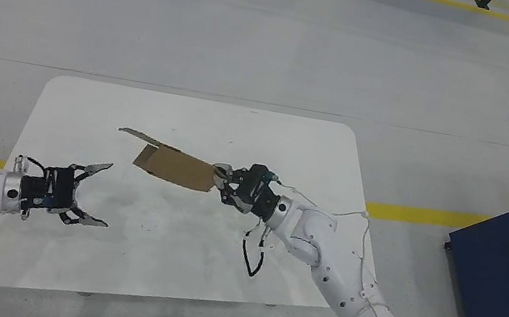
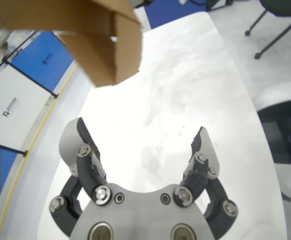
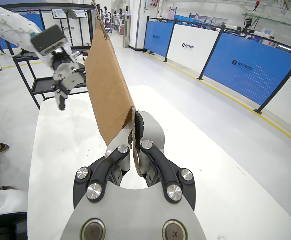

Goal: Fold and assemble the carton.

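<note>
From the top, the flattened carton (image 1: 175, 166) hangs above the middle of the surface (image 1: 175, 267), its right edge clenched in the right gripper (image 1: 222, 177). The left gripper (image 1: 107, 196) stands spread wide near the surface's left edge, apart from the carton. In the left wrist view bare surface lies between its fingers and the carton's corner, and in the right wrist view the carton's edge sits pinched.

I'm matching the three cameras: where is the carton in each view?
Top view: carton over mid-table, one end held by the right gripper.
Left wrist view: carton hangs beyond the open left gripper, apart from it.
Right wrist view: carton clamped in the right gripper.
Shared landmark: the white table.
</note>
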### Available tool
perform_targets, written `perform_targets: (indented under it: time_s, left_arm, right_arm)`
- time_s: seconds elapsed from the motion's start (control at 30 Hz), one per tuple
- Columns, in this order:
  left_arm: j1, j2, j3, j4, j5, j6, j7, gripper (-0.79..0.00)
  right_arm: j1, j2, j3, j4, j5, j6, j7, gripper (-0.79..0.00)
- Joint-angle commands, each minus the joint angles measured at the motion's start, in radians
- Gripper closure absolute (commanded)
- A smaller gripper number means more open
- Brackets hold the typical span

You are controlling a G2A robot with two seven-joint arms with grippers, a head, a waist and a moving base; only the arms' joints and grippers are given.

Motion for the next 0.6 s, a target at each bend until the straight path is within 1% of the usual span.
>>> perform_targets:
  time_s: [0.0, 0.13, 0.2, 0.27, 0.43, 0.57]
  left_arm:
    - [0.025, 0.033, -0.024, -0.084, 0.026, 0.002, 0.031, -0.785]
    - [0.060, 0.083, -0.063, -0.181, 0.065, -0.025, 0.054, -0.785]
    - [0.072, 0.101, -0.085, -0.214, 0.063, -0.039, 0.025, -0.785]
    - [0.084, 0.112, -0.106, -0.236, 0.026, -0.039, -0.033, -0.785]
    - [0.101, 0.122, -0.148, -0.280, -0.064, -0.056, -0.155, -0.785]
    - [0.099, 0.112, -0.160, -0.308, -0.089, -0.096, -0.250, -0.779]
  right_arm:
    - [0.007, -0.004, -0.006, 0.003, 0.009, 0.009, 0.018, 0.000]
    - [0.013, -0.008, -0.010, 0.004, 0.016, 0.016, 0.030, 0.000]
    - [0.013, -0.010, -0.010, 0.005, 0.018, 0.016, 0.034, 0.000]
    - [0.011, -0.011, -0.011, 0.002, 0.014, 0.016, 0.036, 0.000]
    - [0.001, -0.012, -0.011, -0.010, -0.005, 0.006, 0.029, 0.000]
    - [-0.009, -0.012, -0.007, -0.019, -0.019, -0.007, 0.023, 0.000]
